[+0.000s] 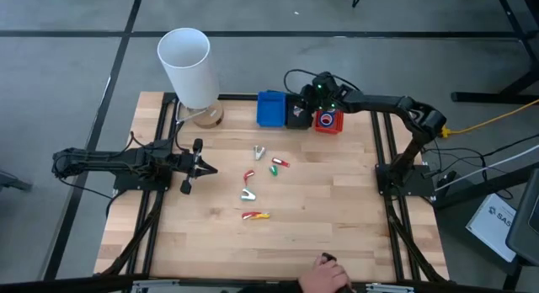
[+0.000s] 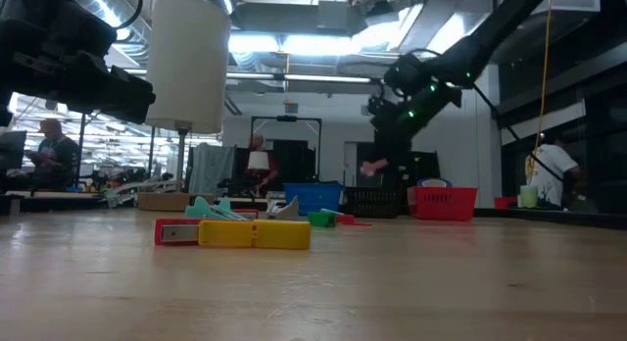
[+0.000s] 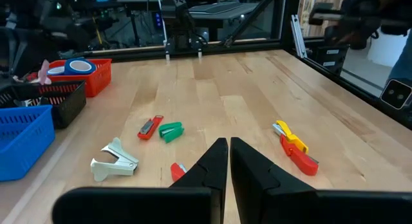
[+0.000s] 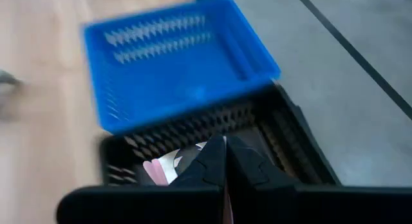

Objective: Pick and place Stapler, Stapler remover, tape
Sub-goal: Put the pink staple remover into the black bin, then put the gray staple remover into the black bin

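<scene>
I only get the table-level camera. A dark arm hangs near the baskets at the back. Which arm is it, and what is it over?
Observer: From above, it is the right arm. The right gripper, shut, is over the black basket, between the blue basket and the red basket.
Operator: Anything inside the red one?
Observer: The left wrist view shows a blue tape roll with a white core in it.
Operator: And the other arm?
Observer: The left gripper, shut, waits over the table's left side.
</scene>
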